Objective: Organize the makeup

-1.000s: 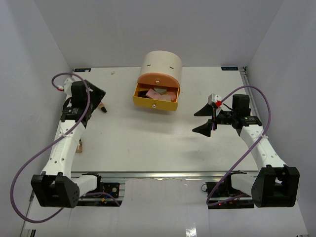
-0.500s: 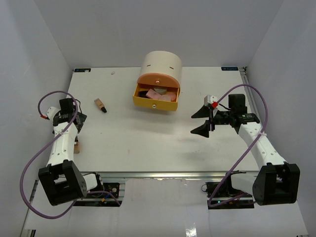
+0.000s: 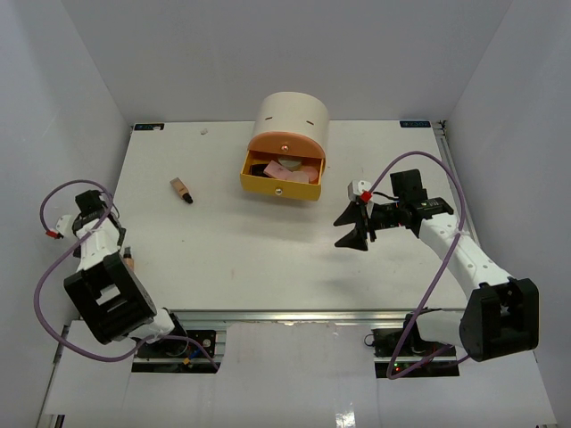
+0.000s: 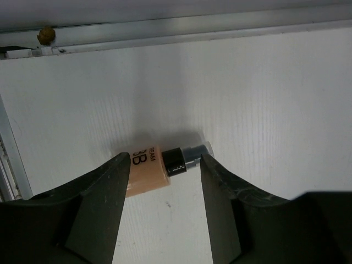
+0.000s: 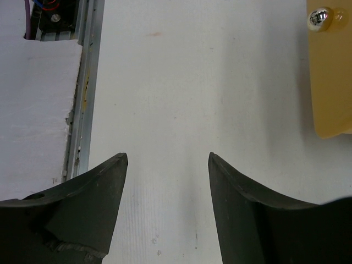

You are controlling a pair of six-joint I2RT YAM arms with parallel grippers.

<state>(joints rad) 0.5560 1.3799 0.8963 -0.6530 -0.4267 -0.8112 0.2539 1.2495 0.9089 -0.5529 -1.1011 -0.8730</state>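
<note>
The left gripper (image 4: 164,158) is seen with its jaws standing apart, lowered over a tan plastic tube (image 4: 147,171) with a black collar and a clear cap. The tube lies flat on the white table (image 4: 264,99) and spans the gap from one finger to the other; whether either finger touches it cannot be told. Beyond the fingertips a metal rail (image 4: 165,30) is seen along the table's edge. Well away from this gripper, toward the table's middle, a small tan bottle (image 3: 182,190) with a dark cap is seen lying alone. The right gripper (image 5: 166,156) is held open, with only bare table showing between its fingers. Ahead of it and to the right in its wrist view, the yellow drawer (image 3: 278,185) of the cream cylindrical drawer unit (image 3: 293,116) is found pulled out, and pink makeup pieces (image 3: 302,169) are seen inside from the top view.
</note>
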